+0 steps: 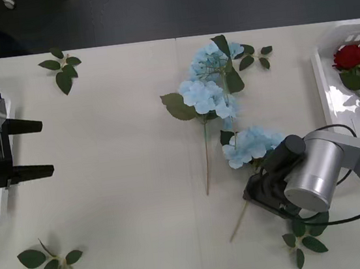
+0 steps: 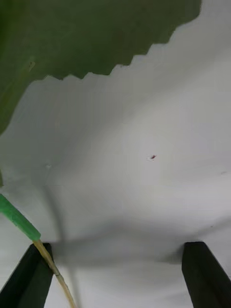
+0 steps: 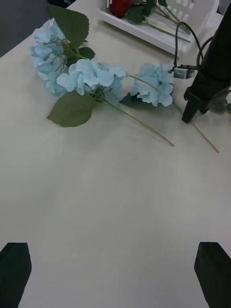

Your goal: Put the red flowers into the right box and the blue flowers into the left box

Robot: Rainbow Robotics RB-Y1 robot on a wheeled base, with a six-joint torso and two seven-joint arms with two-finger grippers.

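No writing is legible. Your bench is matte and pale. Ribbed white right box holds red flowers; petalled blue flowers lie mid-bench. Right gripper, fingers spread, straddles a thin stem; left gripper hangs released.

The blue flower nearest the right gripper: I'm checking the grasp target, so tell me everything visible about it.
This blue flower is a pale sky-blue cluster of small fabric-like petals with dark green leaves, lying flat on the white table. Its thin stem, green then tan, runs toward the table's front edge. The right gripper is lowered over the stem, open, one finger against it.
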